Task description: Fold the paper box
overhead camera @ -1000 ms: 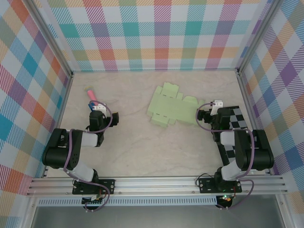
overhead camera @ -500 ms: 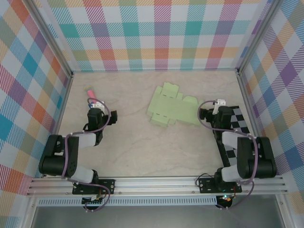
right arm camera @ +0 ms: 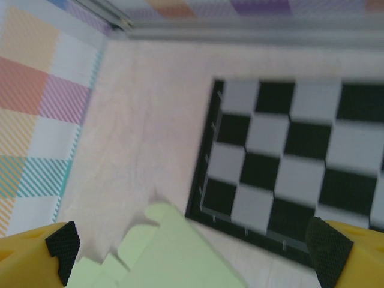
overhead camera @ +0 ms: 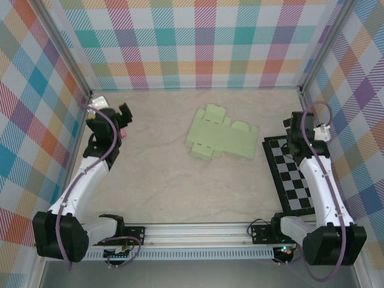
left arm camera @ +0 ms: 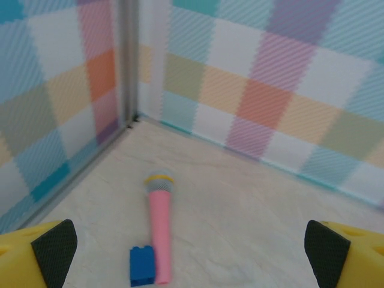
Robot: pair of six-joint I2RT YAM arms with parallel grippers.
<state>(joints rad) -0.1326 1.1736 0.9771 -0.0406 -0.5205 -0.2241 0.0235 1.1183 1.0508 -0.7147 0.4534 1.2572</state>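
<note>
The top camera sits high above and behind the arm bases (overhead camera: 117, 233), which lie at 6 o'clock, and looks down over the whole table (overhead camera: 180, 192) to the back wall (overhead camera: 198, 42) at 12. The left wrist camera is high above the table, facing the wall corner (left arm camera: 129, 114) at 11 o'clock, with the left fingertips (left arm camera: 54, 246) in its lower corners; it shares the stick (left arm camera: 160, 231) with the top view. The right wrist camera looks steeply down from fairly close, right fingertips (right arm camera: 327, 246) in its lower corners, sharing the board (right arm camera: 300, 150) and the box (right arm camera: 174, 252) edge with the top view
</note>
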